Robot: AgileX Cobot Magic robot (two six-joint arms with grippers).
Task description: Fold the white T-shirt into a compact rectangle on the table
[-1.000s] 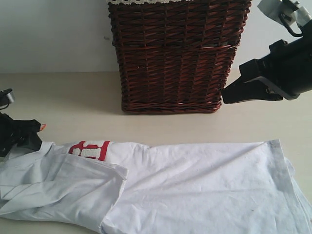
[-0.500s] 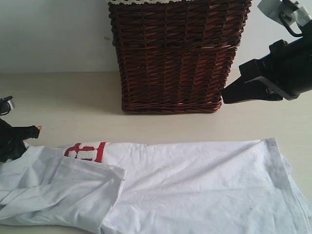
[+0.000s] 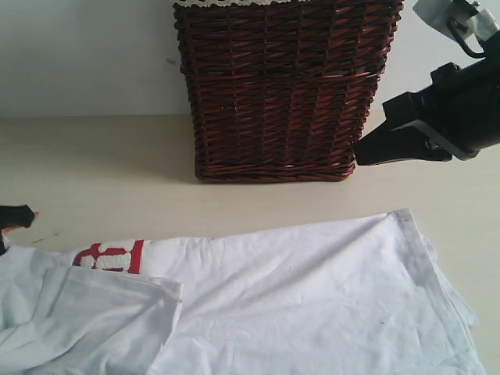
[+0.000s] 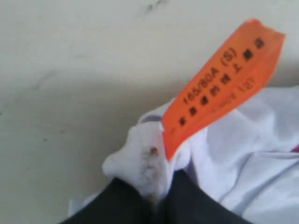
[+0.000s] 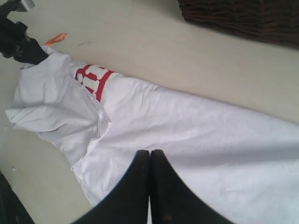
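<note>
Well, the white T-shirt (image 3: 297, 289) lies on the worktop (image 3: 94, 164) by the wicker basket (image 3: 281, 86), left gripper (image 4: 150, 196) seemingly clamped on its edge near the orange tag (image 4: 219, 79), right gripper (image 5: 149, 156) with fingers together, empty.

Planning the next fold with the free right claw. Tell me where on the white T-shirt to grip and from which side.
Probably best: grip the white T-shirt at its far hem corner, coming in from the wicker basket side over the table. That corner lies flat with its edge free, and it is nearest the shut right claw. The left claw pinches the neck end.
</note>
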